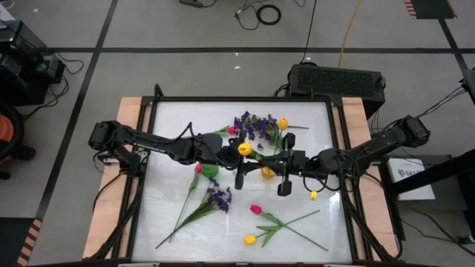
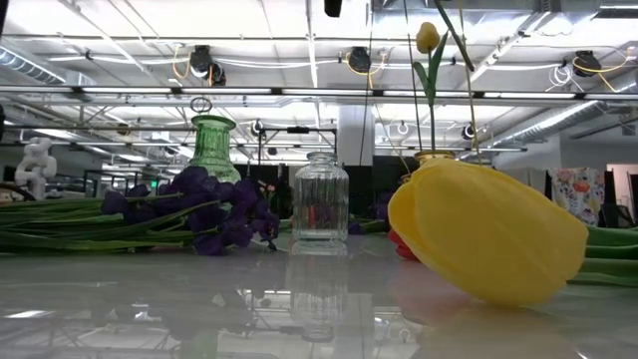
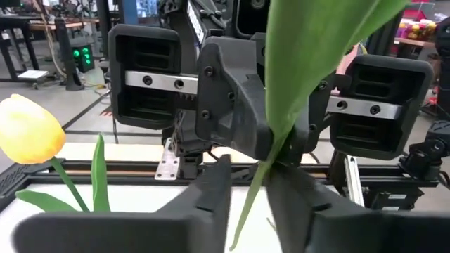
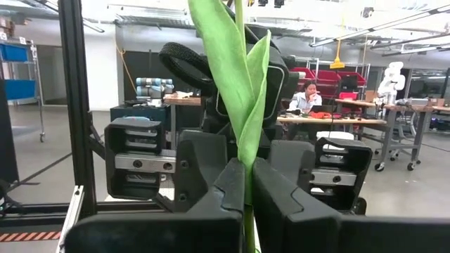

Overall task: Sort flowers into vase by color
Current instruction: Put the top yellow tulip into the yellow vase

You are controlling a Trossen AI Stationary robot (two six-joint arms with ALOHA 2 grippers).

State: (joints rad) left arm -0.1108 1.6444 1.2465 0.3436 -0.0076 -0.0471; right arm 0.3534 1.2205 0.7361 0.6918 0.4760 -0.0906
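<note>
My right gripper [image 4: 246, 184] is shut on a green stem with leaves [image 4: 242, 105], above the yellow vase [image 1: 267, 173]. My left gripper [image 3: 249, 184] faces it from the table's left. It is a little open, with a finger on either side of a thin green stem [image 3: 246, 204] that carries a broad leaf [image 3: 309, 63]. Neither wrist view shows a flower head on these stems. A yellow tulip [image 2: 427, 38] stands upright over the yellow vase [image 2: 439, 157]. It also shows in the high view [image 1: 245, 148] and the left wrist view [image 3: 28, 130]. My right gripper pinches the leafy stem [image 4: 245, 163] between its two fingers. The fingers lie level, come from the table's right and cross the stem. The stem stands upright, its leaves rising above the fingers. Its lower end is hidden below the fingers.
A green vase [image 2: 214, 145] and a clear glass vase [image 2: 321, 199] stand left of the yellow one. A bunch of purple sprigs [image 1: 252, 126] lies at the far side. Another purple sprig [image 1: 219, 199], pink tulips [image 1: 256, 210] and a yellow tulip [image 1: 250, 239] lie toward the near edge.
</note>
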